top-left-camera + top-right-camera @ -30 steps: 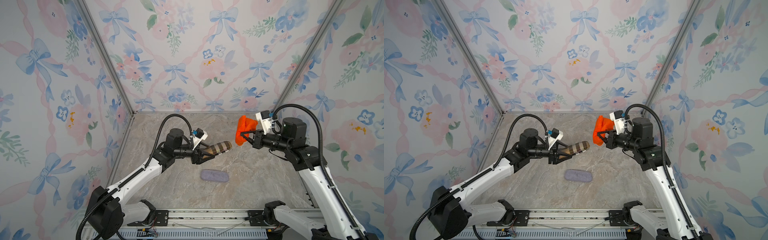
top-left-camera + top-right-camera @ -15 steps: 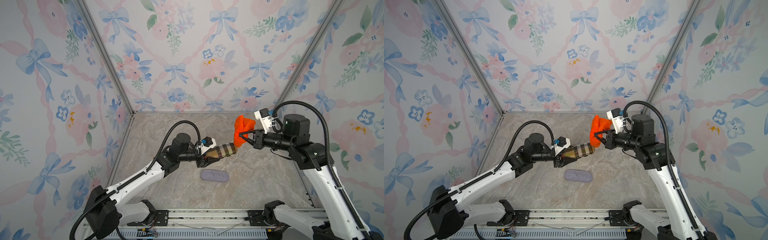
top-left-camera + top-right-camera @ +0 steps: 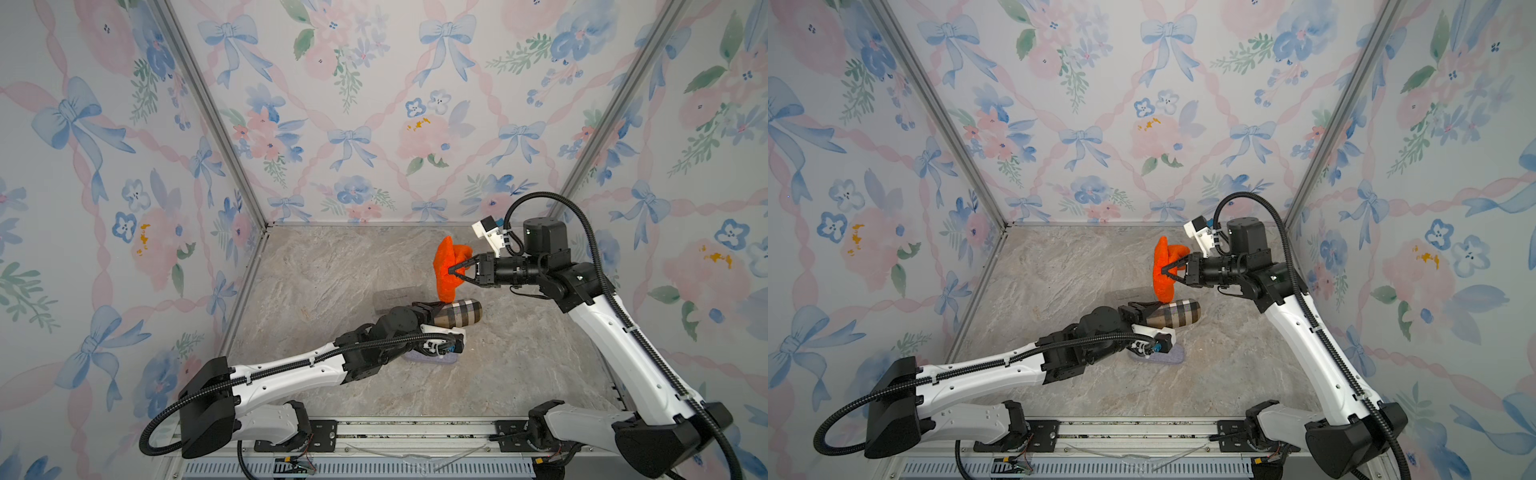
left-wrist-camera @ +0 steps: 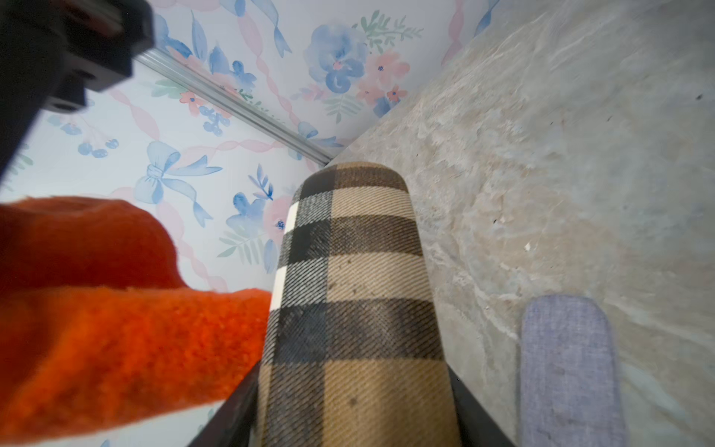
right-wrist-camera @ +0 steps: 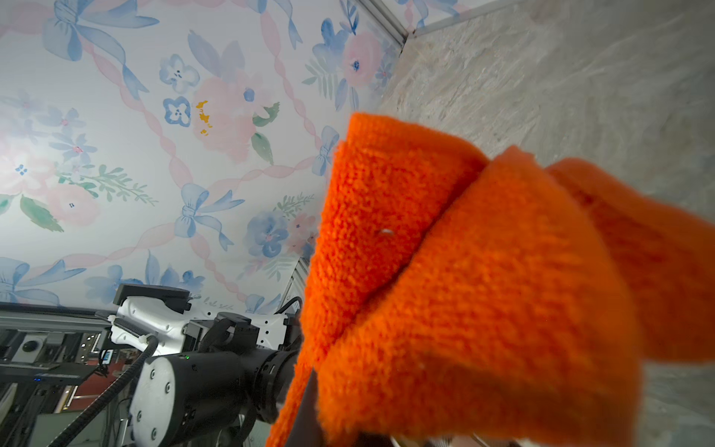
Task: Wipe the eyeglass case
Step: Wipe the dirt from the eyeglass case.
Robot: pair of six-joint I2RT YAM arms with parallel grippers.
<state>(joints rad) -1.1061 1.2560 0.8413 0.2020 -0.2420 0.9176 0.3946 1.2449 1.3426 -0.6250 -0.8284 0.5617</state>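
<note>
The eyeglass case (image 3: 459, 313) (image 3: 1177, 313) is a tan, black and white plaid tube held level above the table. My left gripper (image 3: 436, 314) (image 4: 354, 391) is shut on one end of it, a dark finger on each side. An orange cloth (image 3: 444, 286) (image 3: 1160, 282) hangs bunched from my right gripper (image 3: 453, 272) (image 3: 1168, 271), which is shut on it. The cloth's lower edge meets the case's upper side. In the left wrist view the cloth (image 4: 116, 340) lies against the case (image 4: 356, 290). The cloth (image 5: 483, 290) covers much of the right wrist view and hides those fingers.
A lilac fabric pouch (image 3: 432, 358) (image 3: 1173, 356) (image 4: 568, 367) lies flat on the marble tabletop (image 3: 332, 274), partly under my left wrist. Flowered walls close the table in on three sides. The arm bases sit on a rail (image 3: 415, 430) along the front edge.
My left wrist has rolled over and carried the case right and nearer. My right gripper has brought the cloth left until it meets the case.
</note>
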